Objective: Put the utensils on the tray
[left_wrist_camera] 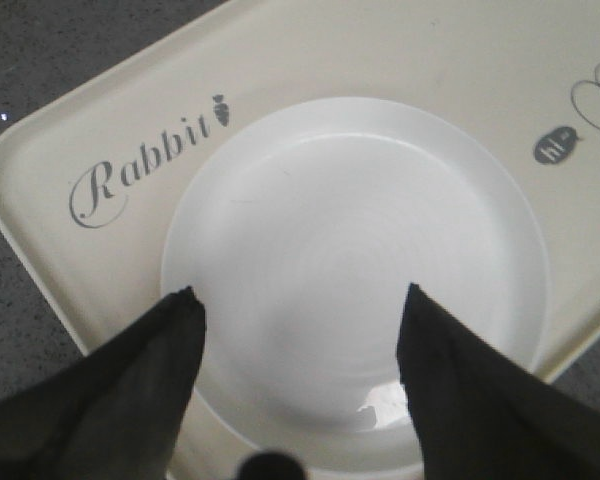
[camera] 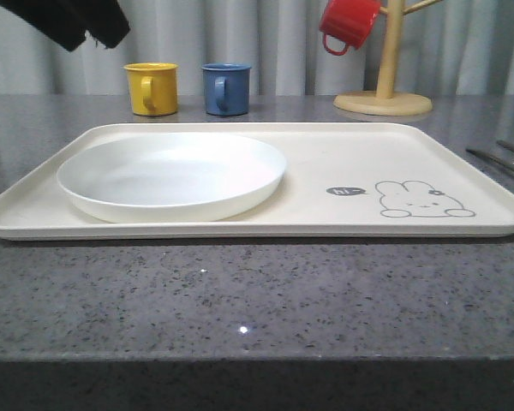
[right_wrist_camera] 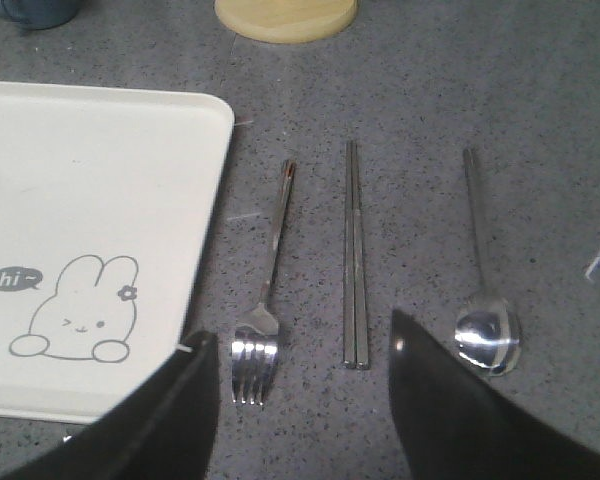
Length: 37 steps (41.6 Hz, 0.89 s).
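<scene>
Fork [right_wrist_camera: 265, 300], chopsticks [right_wrist_camera: 355, 255] and spoon [right_wrist_camera: 483, 280] lie side by side on the counter [right_wrist_camera: 430, 100] beside the tray [right_wrist_camera: 100, 180], handles pointing away, under the part-open right pincer [right_wrist_camera: 300, 345].

A grey speckled stone tabletop [camera: 240, 300] carries everything. The cream tray [camera: 343, 163] lies flat across its middle. Beside the tray's right edge, a fork [right_wrist_camera: 265, 290], a pair of chopsticks [right_wrist_camera: 354, 255] and a spoon [right_wrist_camera: 485, 290] lie side by side, apart. Toward the far edge stand a yellow mug [camera: 152, 88], a blue mug [camera: 226, 88] and a wooden mug stand [camera: 383, 101].
</scene>
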Motion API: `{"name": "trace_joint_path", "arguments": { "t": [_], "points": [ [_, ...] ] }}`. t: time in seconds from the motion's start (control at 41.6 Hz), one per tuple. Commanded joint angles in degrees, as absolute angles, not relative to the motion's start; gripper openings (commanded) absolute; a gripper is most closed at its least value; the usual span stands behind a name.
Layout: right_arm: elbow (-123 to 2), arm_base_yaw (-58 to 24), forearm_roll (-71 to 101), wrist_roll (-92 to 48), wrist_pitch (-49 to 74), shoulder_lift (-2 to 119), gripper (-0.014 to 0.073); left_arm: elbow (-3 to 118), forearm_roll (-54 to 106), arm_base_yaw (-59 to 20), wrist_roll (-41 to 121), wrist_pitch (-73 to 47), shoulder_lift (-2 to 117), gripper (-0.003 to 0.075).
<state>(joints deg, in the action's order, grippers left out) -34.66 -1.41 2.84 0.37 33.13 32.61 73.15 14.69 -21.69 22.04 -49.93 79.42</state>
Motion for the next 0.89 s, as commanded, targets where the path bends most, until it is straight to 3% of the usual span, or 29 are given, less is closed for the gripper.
{"name": "trace_joint_path", "arguments": {
  "t": [0.0,0.192,0.577,0.866],
  "points": [
    [-36.7,-1.4,2.8,0.0,29.3,33.1,0.0414,72.8,4.5,-26.9,12.3,-48.8,72.6,0.0428],
    [-36.7,-1.4,2.8,0.0,29.3,33.1,0.0414,65.1,-6.2,-33.7,0.0,-48.6,62.2,0.0428],
    [-37.0,-1.4,2.8,0.0,29.9,33.2,0.0414,52.2,-4.7,-34.2,-0.6,-48.1,49.6,0.0428],
    [-46.0,-1.4,2.8,0.0,44.6,42.3,0.0414,51.6,-4.7,-34.2,-0.6,-48.1,49.4,0.0428]
  ]
}}
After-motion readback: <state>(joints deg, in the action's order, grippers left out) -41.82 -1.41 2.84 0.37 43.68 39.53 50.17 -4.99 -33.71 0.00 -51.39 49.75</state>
